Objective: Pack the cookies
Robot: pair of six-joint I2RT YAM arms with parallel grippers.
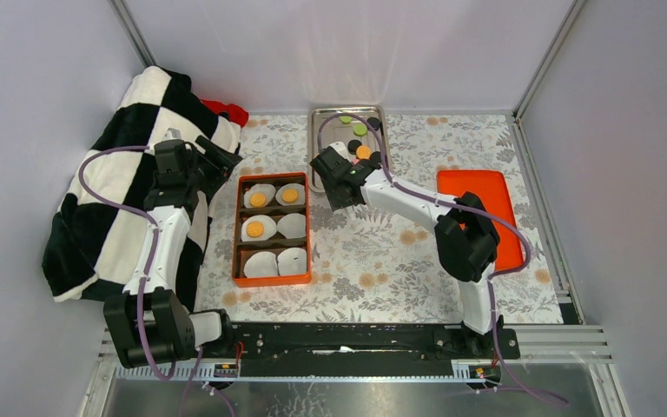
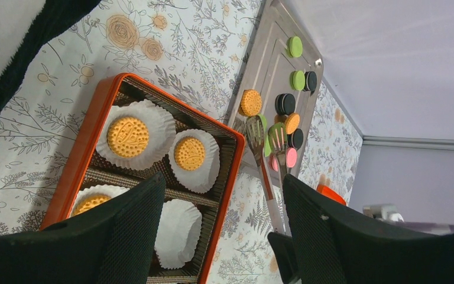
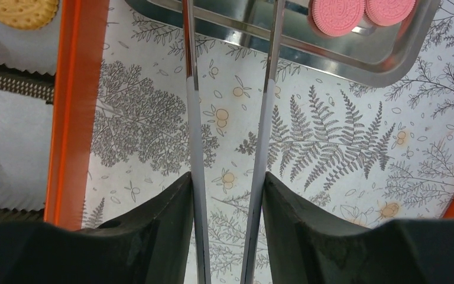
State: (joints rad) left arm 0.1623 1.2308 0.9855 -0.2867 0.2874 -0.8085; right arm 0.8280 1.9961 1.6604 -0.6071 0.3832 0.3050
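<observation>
Right pincer [image 3: 227, 189] clamped on tongs [image 3: 192, 89], their two arms running ahead over floral cloth [image 3: 331, 136] to metal tray [image 3: 354, 59]. Just past tray's near rim, two pink cookies [image 3: 337, 15]; orange, green, black ones farther on. Left of pincer: orange box [image 3: 74, 106], three orange cookies in paper liners [image 3: 3, 148]. Left pincer [image 2: 221, 207] gapes wide, holding nothing, same box beneath and ahead of it
</observation>
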